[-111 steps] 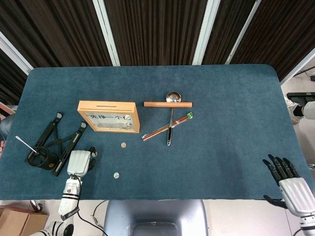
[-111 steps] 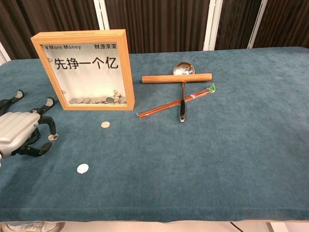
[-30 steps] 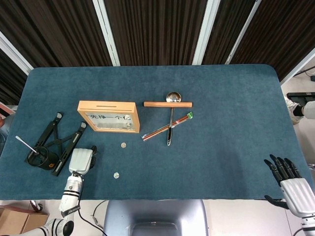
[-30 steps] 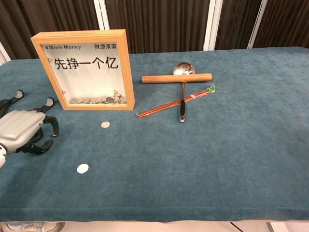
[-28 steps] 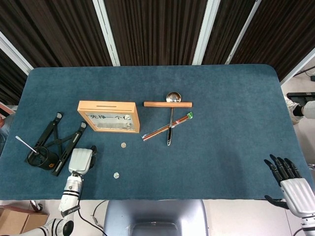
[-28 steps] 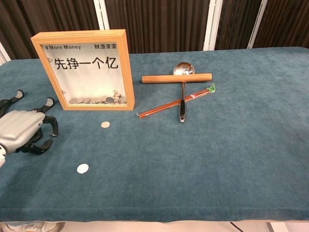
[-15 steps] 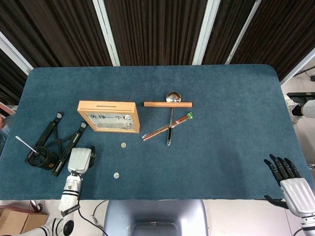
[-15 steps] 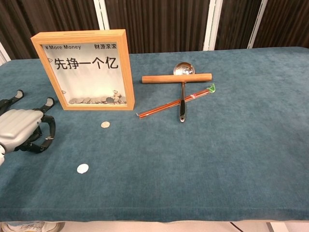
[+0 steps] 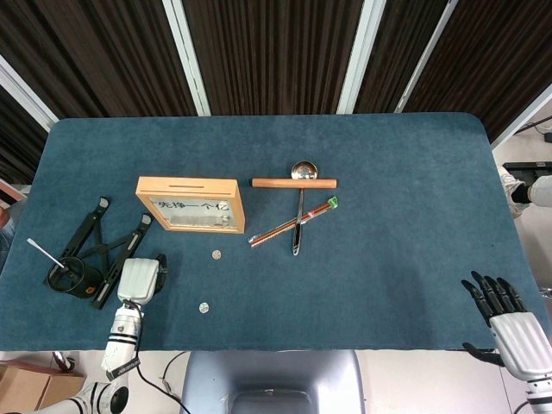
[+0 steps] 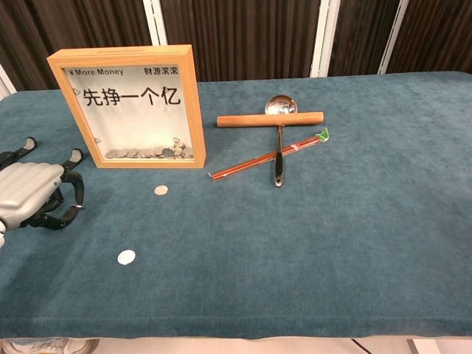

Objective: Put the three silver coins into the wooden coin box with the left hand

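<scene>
1. While the left robot hand (image 10: pixel 29 188) rests low on the tabletop (image 9: pixel 388 216) at its near left edge, its dark fingers (image 10: pixel 70 193) are curled in under the grey palm; a coin is between them.
2. In the head view the same left robot hand (image 9: pixel 139 280) lies just beside a black folding stand (image 9: pixel 103 250), near and to the left of the box.
3. The coin box (image 10: pixel 129 107) stands upright on the left part of the tabletop, with a clear front pane, printed characters and a layer of coins at its bottom; the slot on its top edge shows in the head view (image 9: pixel 191 204).
4. Two silver coins lie flat on the cloth, apart from the robot hand. The far coin (image 10: pixel 161 189) is near the front of the box, toward its right corner; in the head view it is at (image 9: pixel 216 254).
5. The near coin (image 10: pixel 126 257) lies closer to the front edge, between the left robot hand and the far coin in left-right position; head view (image 9: pixel 203 307).
6. A third loose coin is not visible to me.
7. The right robot hand (image 9: pixel 504 315) is at the near right corner, its fingers spread and straight, holding nothing.
8. To the right of the box lie a wooden rod (image 10: pixel 270 119), a spoon (image 10: pixel 279 140) whose handle passes under the rod, and red chopsticks (image 10: pixel 269 155) crossing the spoon's handle.
</scene>
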Robot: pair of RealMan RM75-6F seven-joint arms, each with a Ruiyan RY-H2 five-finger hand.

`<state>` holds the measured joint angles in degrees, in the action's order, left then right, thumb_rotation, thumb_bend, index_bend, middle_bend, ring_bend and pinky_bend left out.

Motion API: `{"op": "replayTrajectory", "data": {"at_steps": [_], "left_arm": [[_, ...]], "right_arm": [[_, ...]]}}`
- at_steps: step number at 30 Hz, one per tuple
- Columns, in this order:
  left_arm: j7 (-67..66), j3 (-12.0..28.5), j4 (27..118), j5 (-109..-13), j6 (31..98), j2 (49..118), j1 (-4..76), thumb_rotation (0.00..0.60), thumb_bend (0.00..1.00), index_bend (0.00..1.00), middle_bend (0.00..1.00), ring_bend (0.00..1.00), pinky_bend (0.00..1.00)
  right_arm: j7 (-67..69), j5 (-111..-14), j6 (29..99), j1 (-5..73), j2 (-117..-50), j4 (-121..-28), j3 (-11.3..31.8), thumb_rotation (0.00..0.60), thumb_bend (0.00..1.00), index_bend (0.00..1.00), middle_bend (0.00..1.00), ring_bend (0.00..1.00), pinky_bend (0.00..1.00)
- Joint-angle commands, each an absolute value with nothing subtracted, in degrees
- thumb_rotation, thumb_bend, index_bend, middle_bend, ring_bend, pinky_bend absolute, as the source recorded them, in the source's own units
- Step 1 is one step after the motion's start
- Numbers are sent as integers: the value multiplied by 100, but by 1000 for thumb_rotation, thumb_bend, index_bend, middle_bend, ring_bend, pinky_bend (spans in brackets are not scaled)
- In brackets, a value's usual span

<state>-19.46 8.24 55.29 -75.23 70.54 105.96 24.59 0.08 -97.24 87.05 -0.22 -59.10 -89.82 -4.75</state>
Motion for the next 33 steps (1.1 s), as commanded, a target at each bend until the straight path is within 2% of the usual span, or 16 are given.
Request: {"op": "replayTrajectory", "data": {"at_steps": [1,10,14,19,24,28,33], "left_arm": [[-1933,833,5500,-7527,7062,10620,2469,600,411,542,1000,1000,1000],[-1673,856,5374,-7692,7283,10686,2491,600,508,614,1000,1000,1000],[-1476,947,5720,-7864,7548,10432,2522,600,531,623,1000,1000,1000],[-1555,1504,7387,-8017,7903,9338,2704,600,533,617,1000,1000,1000],[-2272,2486,9172,-7470,7657,8164,3051,600,536,612,1000,1000,1000],[-2841,3083,9649,-6799,7373,7904,3499,600,533,612,1000,1000,1000],[-3353,3268,9467,-6136,7095,8108,4098,600,532,613,1000,1000,1000]], "right_arm": [[16,-9727,8712,-26,-5909,-8976,-477,600,149,0,0,0,0],[3,-9714,8687,-16,-5917,-8965,-474,600,149,0,0,0,0],[8,-9702,8674,-12,-5909,-8978,-472,600,149,0,0,0,0],[98,-9695,8695,-15,-5877,-8971,-469,600,149,0,0,0,0],[203,-9649,8662,11,-5839,-8971,-446,600,149,0,0,0,0],[241,-9600,8618,37,-5826,-8982,-423,600,149,0,0,0,0],[260,-9566,8553,69,-5807,-8996,-414,600,149,0,0,0,0]]}}
